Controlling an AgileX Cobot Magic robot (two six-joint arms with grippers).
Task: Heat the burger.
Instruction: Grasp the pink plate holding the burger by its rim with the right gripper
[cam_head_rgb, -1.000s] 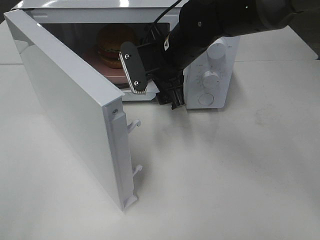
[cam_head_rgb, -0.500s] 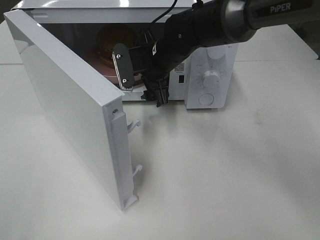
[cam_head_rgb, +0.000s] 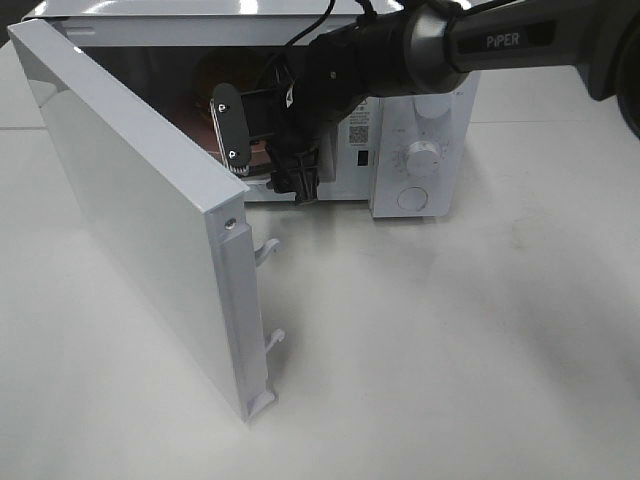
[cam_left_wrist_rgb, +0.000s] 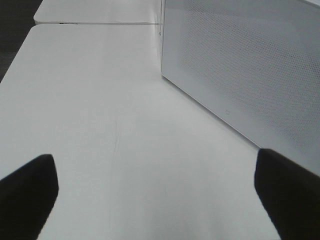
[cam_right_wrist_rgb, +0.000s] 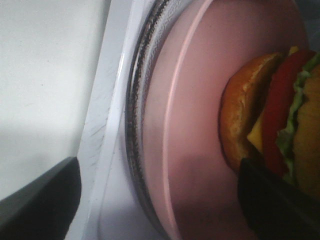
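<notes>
1. The burger (cam_right_wrist_rgb: 272, 112) sits on a pink plate (cam_right_wrist_rgb: 200, 125) on the glass turntable (cam_right_wrist_rgb: 136, 150) inside the microwave (cam_head_rgb: 420, 130); its door (cam_head_rgb: 130, 210) stands wide open.
2. Right gripper (cam_head_rgb: 262, 143): jaws apart, at the cavity mouth, one finger close beside the burger, nothing held. Risk: a finger may catch the bun or plate rim and drag the plate off the turntable.
3. Left gripper (cam_left_wrist_rgb: 150, 195): jaws wide apart, empty, above the table (cam_left_wrist_rgb: 100, 100) beside the door's outer face. Risk: swinging the door shut with the right arm inside would trap it.
</notes>
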